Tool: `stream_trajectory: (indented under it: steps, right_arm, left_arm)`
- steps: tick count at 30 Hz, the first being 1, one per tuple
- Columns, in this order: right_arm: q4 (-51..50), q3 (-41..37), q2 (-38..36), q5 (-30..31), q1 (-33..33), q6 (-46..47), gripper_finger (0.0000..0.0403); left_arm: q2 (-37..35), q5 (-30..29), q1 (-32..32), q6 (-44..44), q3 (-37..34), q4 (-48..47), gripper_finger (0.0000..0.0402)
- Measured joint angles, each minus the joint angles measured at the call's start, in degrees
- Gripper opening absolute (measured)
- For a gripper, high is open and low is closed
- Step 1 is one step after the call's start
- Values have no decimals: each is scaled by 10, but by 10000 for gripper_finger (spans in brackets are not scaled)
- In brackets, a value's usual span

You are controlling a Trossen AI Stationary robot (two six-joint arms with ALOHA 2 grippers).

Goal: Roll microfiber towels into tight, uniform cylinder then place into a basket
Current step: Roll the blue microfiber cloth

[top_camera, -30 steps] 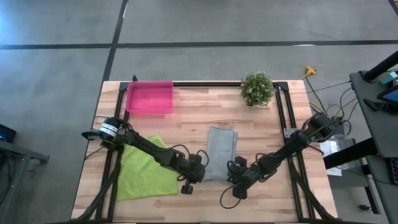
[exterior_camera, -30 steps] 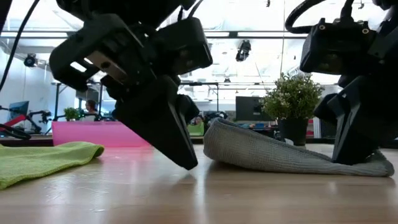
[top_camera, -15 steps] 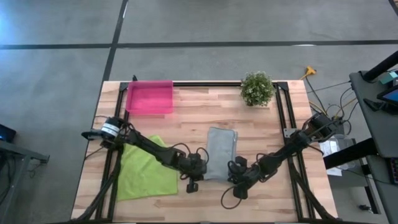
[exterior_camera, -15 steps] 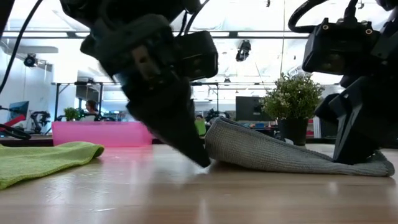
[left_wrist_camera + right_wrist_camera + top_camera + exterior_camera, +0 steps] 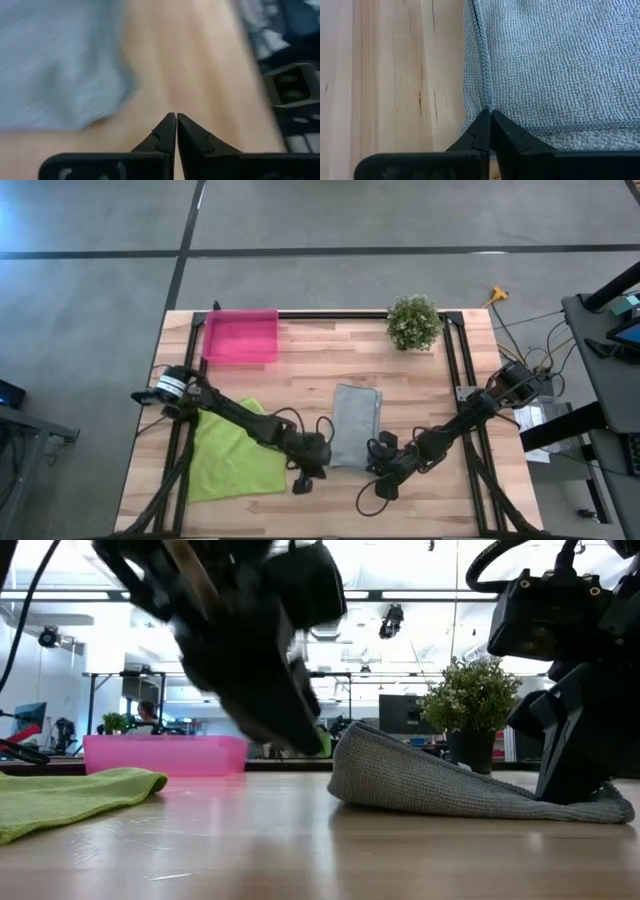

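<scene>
Overhead, far left: lime green towel (image 5: 235,455) lies flat and loosely spread on the near-left part of the wooden table (image 5: 300,370); in the low view it shows as a rumpled green sheet (image 5: 70,795) at the table's left edge. Behind it, at the far left corner, pink basket (image 5: 240,336), nothing visible in it; seen low as a pink band (image 5: 165,754) across the table.

Left arm reaches across the green towel toward the middle. Left gripper (image 5: 304,477) sits just beside the near left corner of the grey towel (image 5: 355,426), fingers pressed together, tips meeting (image 5: 175,120) over bare wood, holding nothing. Whether it touches the cloth cannot be told; the low view shows it blurred (image 5: 265,680) and lifted clear of the tabletop.

Centre: grey towel folded into a narrow upright rectangle, lying flat, its left edge raised in a soft hump (image 5: 420,785).

Right of that: right gripper (image 5: 383,474) at the towel's near right corner, fingers closed, tips (image 5: 490,116) resting right on the stitched hem of the grey cloth (image 5: 555,65); no fabric visibly pinched between them.

Far right back: small potted plant (image 5: 413,322), well apart from both towels.
</scene>
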Motion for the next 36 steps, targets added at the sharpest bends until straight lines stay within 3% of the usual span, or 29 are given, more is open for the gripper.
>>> stream_trajectory:
  steps: [5, 10, 14, 18, 30, 36]
  right_arm:
    - [5, 0, 0, 0, 0, 1, 9]
    - [9, -1, 0, 0, -1, 1, 9]
    - [13, -1, 0, 0, -1, 1, 9]
    - [14, -1, -1, 0, -1, 1, 9]
    - [15, 0, -1, -3, -1, -1, 9]
    - [14, 0, -1, -4, -1, 1, 9]
  left_arm:
    - [-37, -1, -29, 97, 1, 45, 0]
    - [-26, -86, -42, 196, 6, 80, 0]
    - [7, -113, -27, 207, 5, 71, 0]
    - [18, -176, -14, 208, 10, 75, 0]
    - [29, -165, 13, 208, 13, 18, 0]
    - [-17, -191, 14, 193, 14, 14, 0]
